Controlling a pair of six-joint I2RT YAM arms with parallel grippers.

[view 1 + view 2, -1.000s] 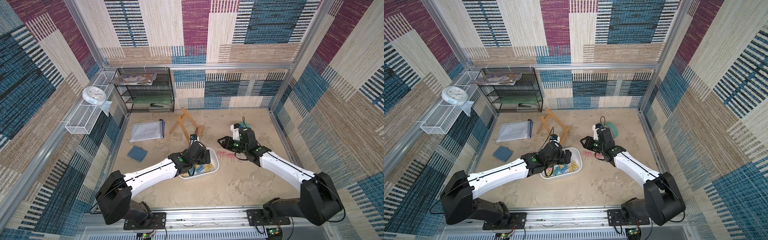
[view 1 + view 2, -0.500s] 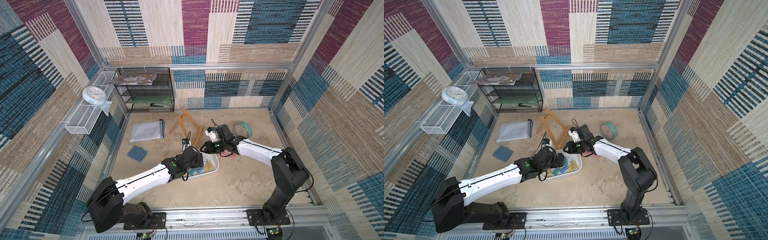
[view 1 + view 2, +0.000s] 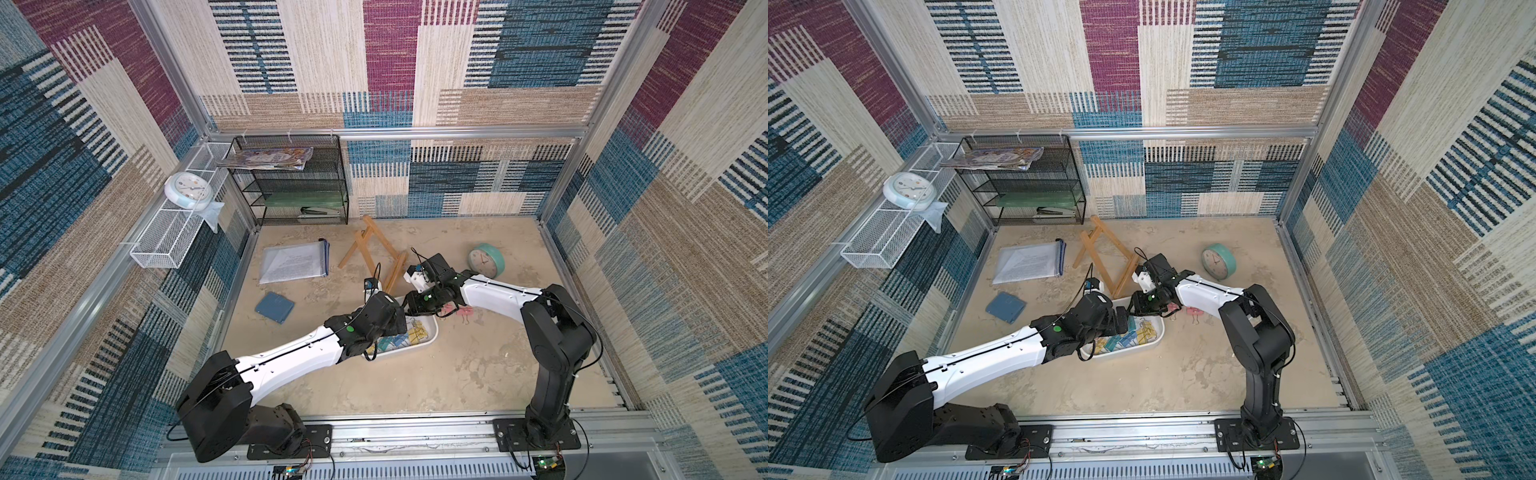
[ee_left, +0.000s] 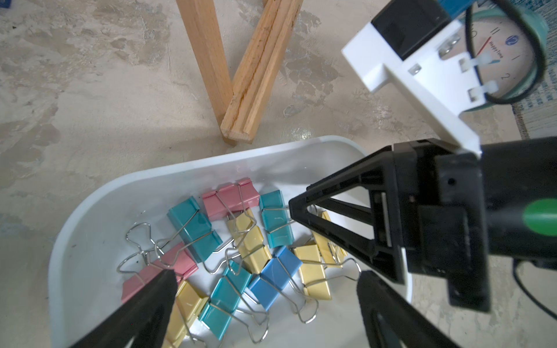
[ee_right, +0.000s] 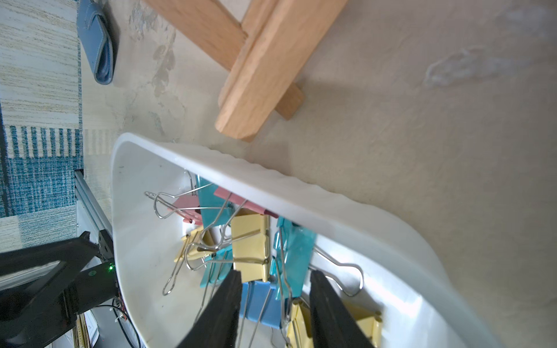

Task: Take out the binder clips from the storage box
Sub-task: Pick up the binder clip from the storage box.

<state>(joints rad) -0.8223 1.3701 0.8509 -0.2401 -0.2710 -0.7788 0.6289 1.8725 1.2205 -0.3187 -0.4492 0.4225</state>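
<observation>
The left claw (image 4: pixel 265 280) is wide open and holds nothing. It hangs just above the binder clips (image 4: pixel 196 229), which lie in a heap inside the storage box (image 4: pixel 180 164). The right claw (image 5: pixel 275 289) is about half open. It dips into the same box from the other side, very close to the left claw. A teal clip and some wire handles sit between its fingers, but I cannot tell if it is squeezing them. Just past both claws, right by the box's rim, lie the legs of a wooden stand (image 4: pixel 208 60). Two pink clips (image 3: pixel 463 311) lie on the table (image 3: pixel 415 382) beside the right claw, outside the box. A teal clock (image 3: pixel 485 261) lies behind the right claw. Off to the left claw's side are a blue pouch (image 3: pixel 274 307) and some papers in a clear sleeve (image 3: pixel 295 268). Well apart from both claws stand a black wire shelf (image 3: pixel 291 183) and a white wire basket (image 3: pixel 166 237) with a white clock (image 3: pixel 187 191) on it. The table is sandy and blotchy, and the walls are striped cloth. In both top views the left arm hides much of the box.
</observation>
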